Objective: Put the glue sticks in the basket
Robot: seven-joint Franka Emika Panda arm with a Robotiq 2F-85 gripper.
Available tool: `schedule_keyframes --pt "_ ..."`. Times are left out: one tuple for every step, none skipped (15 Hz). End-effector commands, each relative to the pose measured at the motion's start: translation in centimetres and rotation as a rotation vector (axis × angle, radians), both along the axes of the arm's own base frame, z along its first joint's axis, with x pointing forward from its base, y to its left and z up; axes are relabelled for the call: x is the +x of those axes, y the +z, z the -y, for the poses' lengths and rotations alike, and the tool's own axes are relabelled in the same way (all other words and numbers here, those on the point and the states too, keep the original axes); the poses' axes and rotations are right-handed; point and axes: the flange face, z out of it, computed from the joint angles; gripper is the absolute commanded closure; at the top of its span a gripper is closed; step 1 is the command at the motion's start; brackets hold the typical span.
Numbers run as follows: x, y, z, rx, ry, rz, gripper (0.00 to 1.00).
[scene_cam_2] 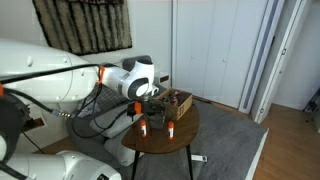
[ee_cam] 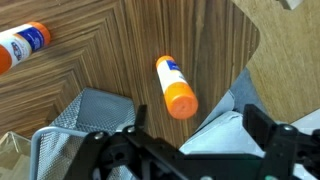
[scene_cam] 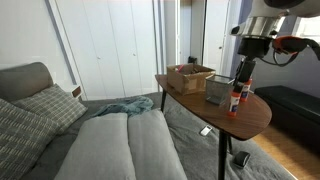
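Observation:
Two glue sticks, white tubes with orange caps, stand upright on the round wooden table. In the wrist view one [ee_cam: 175,87] is near the middle and the other [ee_cam: 22,44] is at the top left. They show in both exterior views [scene_cam: 233,103] [scene_cam: 243,93] [scene_cam_2: 143,127] [scene_cam_2: 172,128]. The grey mesh basket [scene_cam: 217,90] [ee_cam: 75,125] stands beside them. My gripper [ee_cam: 195,130] [scene_cam: 246,68] hovers above the table near the sticks, open and empty.
A low brown open box [scene_cam: 190,77] [scene_cam_2: 179,100] stands behind the basket on the table [scene_cam: 260,115]. The table edge is close to the sticks, with grey cloth and floor below [ee_cam: 225,125]. A grey sofa [scene_cam: 110,140] is beside the table.

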Motion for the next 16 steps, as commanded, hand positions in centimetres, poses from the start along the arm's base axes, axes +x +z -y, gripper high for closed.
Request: schedule_keyframes --pt "0.4 -0.8 0.4 -0.036 0.006 0.020 0.00" --pt "0.4 -1.0 0.4 -0.040 0.010 0.016 0.21" --pt "0.4 -1.1 0.4 -0.043 0.015 0.010 0.25" --pt "0.4 -1.3 0.4 -0.051 0.017 0.005 0.33" --pt "0.4 -1.4 0.5 -0.055 0.019 0.000 0.40" --pt "0.5 -1.4 0.5 -0.060 0.020 -0.001 0.48" --pt "0.5 -1.4 0.6 -0.064 0.022 -0.001 0.55" --pt "0.6 -1.2 0.8 -0.063 0.021 0.002 0.61" --pt "0.7 -1.0 1.0 -0.067 0.019 0.006 0.69" --pt "0.8 -0.8 1.1 -0.064 0.016 0.010 0.75" --pt "0.8 -0.4 1.2 -0.063 0.016 0.015 0.83" --pt "0.8 0.1 1.4 -0.059 0.015 0.020 0.89" --pt "0.9 0.8 1.5 -0.059 0.016 0.025 0.94" --pt "1.0 1.5 1.7 -0.060 0.014 0.034 0.92" --pt "1.0 2.3 1.8 -0.061 0.016 0.039 0.92" --pt "1.0 3.4 2.0 -0.069 0.026 0.048 0.92"
